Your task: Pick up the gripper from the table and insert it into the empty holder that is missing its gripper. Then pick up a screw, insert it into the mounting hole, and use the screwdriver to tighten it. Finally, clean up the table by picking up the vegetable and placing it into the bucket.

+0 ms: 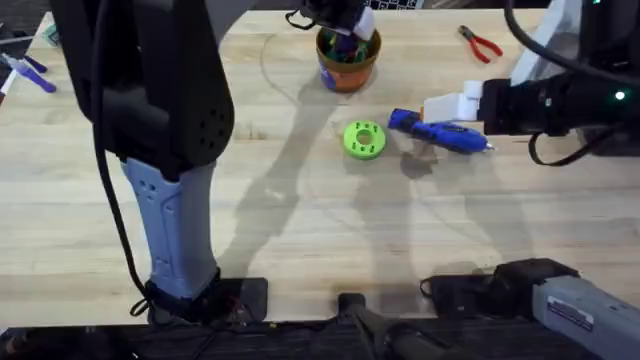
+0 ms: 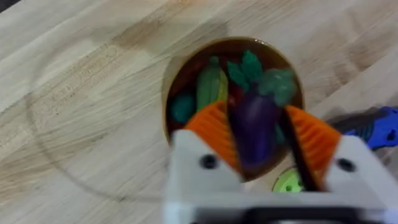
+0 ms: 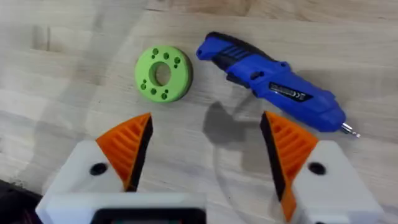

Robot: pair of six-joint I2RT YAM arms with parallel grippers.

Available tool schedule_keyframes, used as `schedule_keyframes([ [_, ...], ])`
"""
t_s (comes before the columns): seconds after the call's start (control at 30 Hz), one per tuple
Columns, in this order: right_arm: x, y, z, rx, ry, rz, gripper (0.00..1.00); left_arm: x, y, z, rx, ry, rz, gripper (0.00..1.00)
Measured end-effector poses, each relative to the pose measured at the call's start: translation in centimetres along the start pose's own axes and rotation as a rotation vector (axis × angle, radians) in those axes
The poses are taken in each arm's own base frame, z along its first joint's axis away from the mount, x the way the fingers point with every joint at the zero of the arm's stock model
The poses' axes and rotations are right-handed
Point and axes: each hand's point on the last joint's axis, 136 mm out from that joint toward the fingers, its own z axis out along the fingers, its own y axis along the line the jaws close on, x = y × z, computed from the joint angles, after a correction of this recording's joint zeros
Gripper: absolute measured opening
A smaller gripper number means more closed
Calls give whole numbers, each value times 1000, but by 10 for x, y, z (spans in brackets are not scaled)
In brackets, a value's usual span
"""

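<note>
I had the vegetable (image 2: pixel 255 121) pinched between the orange pads of my left gripper (image 2: pixel 260 144), hanging right over the mouth of the bucket (image 2: pixel 177 74). It looked a light, hard, smooth toy, likely to slip, so a grip across its fat middle suited it best. My right gripper (image 3: pixel 205 146) stood wide open and held nothing, with the screwdriver (image 3: pixel 273 81) and a green disc (image 3: pixel 163 73) lying on the table just beyond its fingertips. That screwdriver seemed stiff and heavier, best taken at mid-body. I counted one eggplant, one bucket, one screwdriver, one disc, and what were probably three or four toy foods in the bucket, blurred
</note>
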Motion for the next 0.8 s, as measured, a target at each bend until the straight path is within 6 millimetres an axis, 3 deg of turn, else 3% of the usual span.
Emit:
schedule_keyframes([
  [0.1,0,0,0,0,0,0,994,0,0,0,0,0,0,900],
  [0.13,0,0,0,0,0,0,994,0,0,0,0,2,-3,963],
  [0.33,0,0,0,0,0,0,994,6,-1,-5,-2,30,-10,987],
  [0.43,0,0,0,0,1,0,994,7,-3,-18,-20,35,-8,987],
  [0.7,0,0,0,0,1,0,994,8,-15,-106,-84,17,5,987],
  [0.8,0,0,0,0,1,1,994,16,-18,-130,-104,33,2,988],
])
